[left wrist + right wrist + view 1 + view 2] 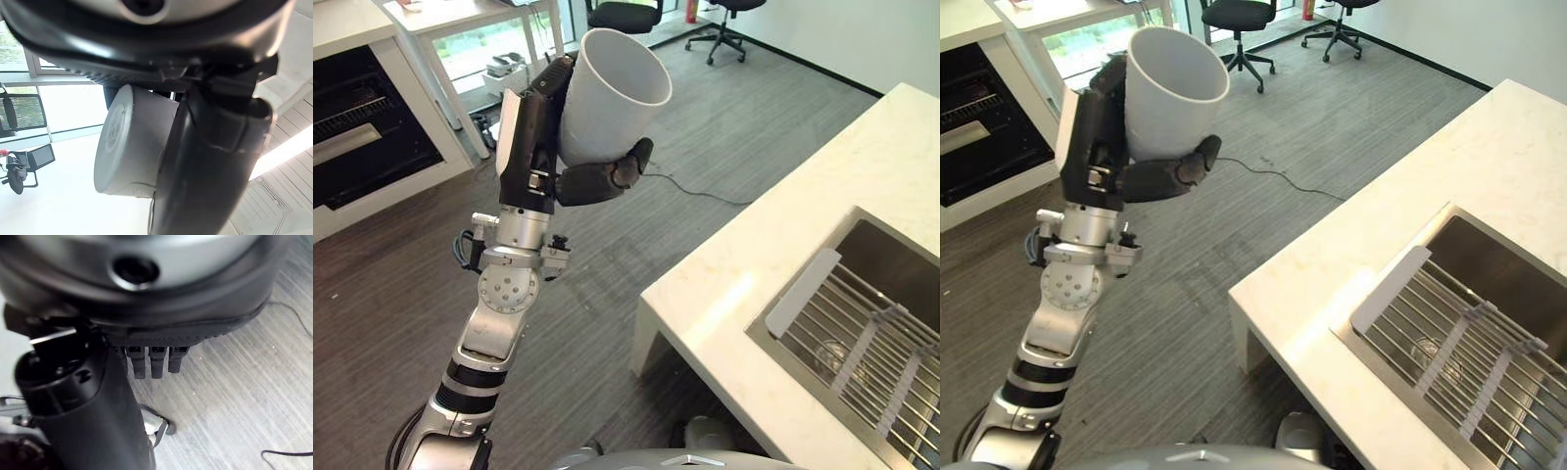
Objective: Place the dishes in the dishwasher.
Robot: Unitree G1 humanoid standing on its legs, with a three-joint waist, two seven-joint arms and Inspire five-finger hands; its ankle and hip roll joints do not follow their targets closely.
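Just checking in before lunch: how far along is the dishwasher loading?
Nothing looks loaded yet. The left hand holds a white plastic cup aloft over the grey floor, thumb curled round it. Carrying it to the dishwasher remains. The right hand hangs idle.

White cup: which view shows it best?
Left eye view: the white cup shows whole, open mouth up, gripped by the left robot hand above the floor. Right eye view shows much the same. Left wrist view gives just its base and side, close up.
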